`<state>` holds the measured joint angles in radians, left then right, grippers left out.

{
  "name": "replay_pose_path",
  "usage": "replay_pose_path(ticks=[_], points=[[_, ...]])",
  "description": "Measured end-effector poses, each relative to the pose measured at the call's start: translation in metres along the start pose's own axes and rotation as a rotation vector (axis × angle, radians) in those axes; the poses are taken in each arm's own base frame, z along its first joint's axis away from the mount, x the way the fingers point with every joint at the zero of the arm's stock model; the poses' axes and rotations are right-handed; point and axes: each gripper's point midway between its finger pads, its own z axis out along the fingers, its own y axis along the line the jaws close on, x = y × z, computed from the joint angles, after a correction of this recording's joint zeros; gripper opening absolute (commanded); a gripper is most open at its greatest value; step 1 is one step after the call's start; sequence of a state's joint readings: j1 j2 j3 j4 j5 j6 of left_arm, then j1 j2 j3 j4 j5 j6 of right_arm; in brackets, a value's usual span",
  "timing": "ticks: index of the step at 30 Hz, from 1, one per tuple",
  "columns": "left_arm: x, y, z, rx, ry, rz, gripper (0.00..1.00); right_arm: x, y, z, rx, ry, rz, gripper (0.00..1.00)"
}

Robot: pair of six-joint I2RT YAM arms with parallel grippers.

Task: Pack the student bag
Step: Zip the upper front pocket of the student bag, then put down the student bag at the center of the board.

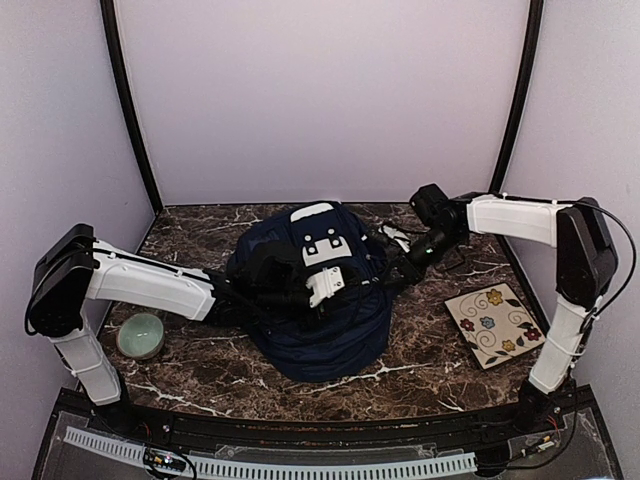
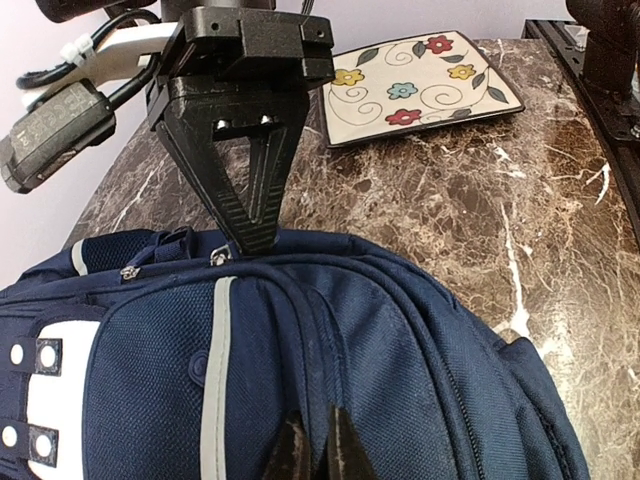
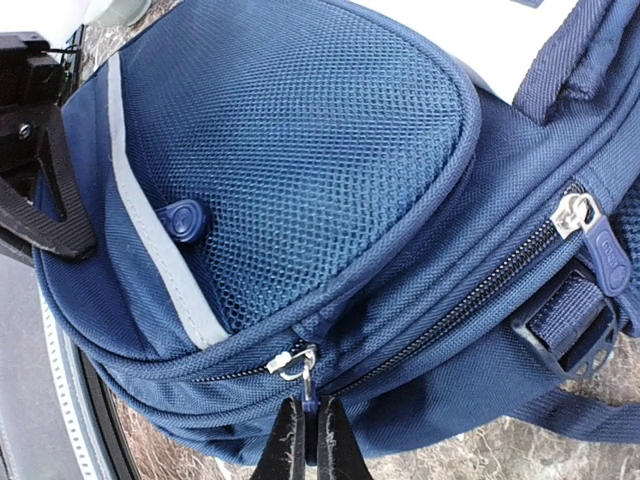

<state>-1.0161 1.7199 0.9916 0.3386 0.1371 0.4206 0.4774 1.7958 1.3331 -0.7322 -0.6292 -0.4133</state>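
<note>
The navy student bag (image 1: 330,340) lies mid-table, with its white patches on top. My left gripper (image 1: 298,296) reaches over it from the left. In the left wrist view its tips (image 2: 318,422) are shut on a fold of bag fabric (image 2: 325,340) beside a seam. My right gripper (image 1: 396,272) comes in from the right. In the right wrist view it (image 3: 311,405) is shut on the blue zipper pull (image 3: 309,392) under the silver slider (image 3: 292,359). The left wrist view shows the right gripper (image 2: 250,240) at the bag's far edge (image 2: 420,380).
A square flowered plate (image 1: 497,322) lies on the marble right of the bag and also shows in the left wrist view (image 2: 420,85). A green bowl (image 1: 140,335) stands at the left near my left arm. A second zipper (image 3: 575,215) runs along the bag's side.
</note>
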Motion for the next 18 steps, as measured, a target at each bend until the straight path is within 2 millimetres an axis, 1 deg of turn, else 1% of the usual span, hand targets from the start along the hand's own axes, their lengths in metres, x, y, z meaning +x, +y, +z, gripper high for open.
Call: replay_pose_path(ticks=[4,8,11,12,13,16,18], points=[[0.004,0.002,0.0,-0.009,0.009,0.004,0.01,0.0,-0.004,0.007,-0.02,0.011,0.032,0.01],[0.007,0.002,0.0,-0.014,0.02,0.01,0.01,0.001,-0.005,0.012,-0.034,0.016,0.054,0.04],[0.008,0.002,0.0,-0.014,0.022,0.01,0.01,0.0,-0.005,0.012,-0.033,0.015,0.059,0.09],[0.008,0.002,0.0,-0.014,0.022,0.01,0.04,0.0,-0.006,0.012,-0.029,0.014,0.06,0.12],[0.009,0.002,-0.001,-0.014,0.023,0.01,0.1,0.0,-0.006,0.012,-0.027,0.014,0.063,0.14],[0.009,0.001,-0.001,-0.014,0.024,0.007,0.29,-0.002,-0.013,0.011,0.003,0.01,0.058,0.18],[0.007,-0.004,-0.004,0.0,0.029,-0.001,0.36,-0.002,-0.025,0.006,0.05,0.004,0.057,0.22]])
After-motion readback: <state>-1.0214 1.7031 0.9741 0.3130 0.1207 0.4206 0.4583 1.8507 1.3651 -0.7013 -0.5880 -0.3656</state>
